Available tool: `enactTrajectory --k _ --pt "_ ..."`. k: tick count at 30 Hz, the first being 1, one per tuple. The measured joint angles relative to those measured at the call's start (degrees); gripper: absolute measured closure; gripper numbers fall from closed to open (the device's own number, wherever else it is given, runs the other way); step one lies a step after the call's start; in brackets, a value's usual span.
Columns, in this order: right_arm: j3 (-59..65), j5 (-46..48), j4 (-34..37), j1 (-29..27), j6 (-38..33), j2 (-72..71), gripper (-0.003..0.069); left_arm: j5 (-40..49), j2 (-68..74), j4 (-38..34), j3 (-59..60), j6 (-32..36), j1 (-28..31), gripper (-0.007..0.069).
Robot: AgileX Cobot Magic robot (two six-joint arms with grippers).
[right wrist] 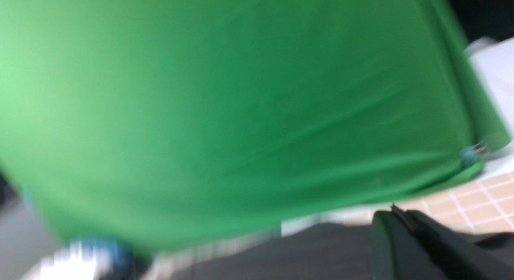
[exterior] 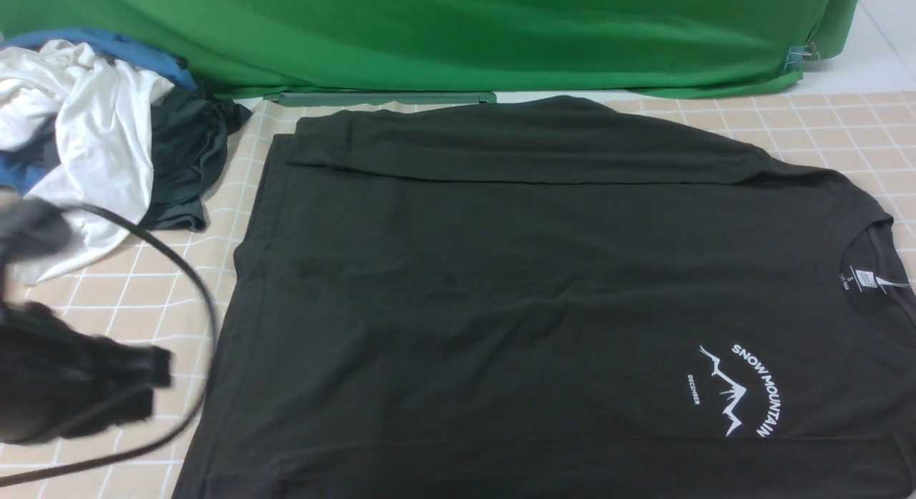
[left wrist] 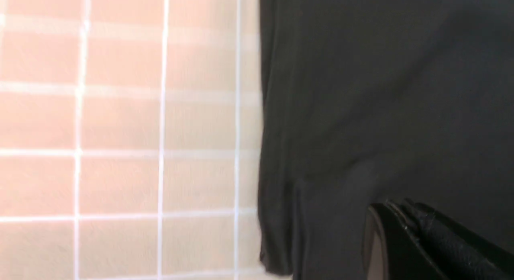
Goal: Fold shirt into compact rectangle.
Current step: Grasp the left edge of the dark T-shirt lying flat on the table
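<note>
Lying flat on the peach checked tablecloth, the large black long-sleeved cotton shirt spread just beside the left gripper, whose jaws were pressed together. The right gripper, jaws likewise closed, hung over the shirt, with the green cloth backdrop ahead of it.

Bare checked cloth flanks the shirt; a clothes pile blocks the far-left corner.

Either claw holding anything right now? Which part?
Nothing held, as far as shown. Left claw shut beside the shirt, no cloth in it; right claw shut facing the green backdrop, empty.
</note>
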Motion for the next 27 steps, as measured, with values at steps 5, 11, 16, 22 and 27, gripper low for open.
enactTrajectory --k 5,11,16,22,27 --pt "-10.5 14.9 -0.1 8.6 -7.8 15.3 0.062 -2.4 8.0 2.6 1.8 -3.4 -10.4 0.0609" --pt "-11.9 16.6 -0.1 17.8 -10.3 24.3 0.062 -5.5 13.6 11.9 4.3 -15.3 -17.2 0.0603" --pt "-11.9 14.7 -0.1 21.3 -10.3 27.3 0.062 -8.9 16.8 15.4 4.5 -15.8 -17.5 0.0534" --pt "-11.9 12.6 -0.1 21.8 -10.3 28.6 0.0615 -12.1 20.6 16.4 4.5 -15.8 -17.6 0.0307" --pt "-11.9 11.7 -0.1 21.8 -10.3 28.7 0.0614 -14.5 24.1 16.0 4.5 -15.8 -17.6 0.0173"
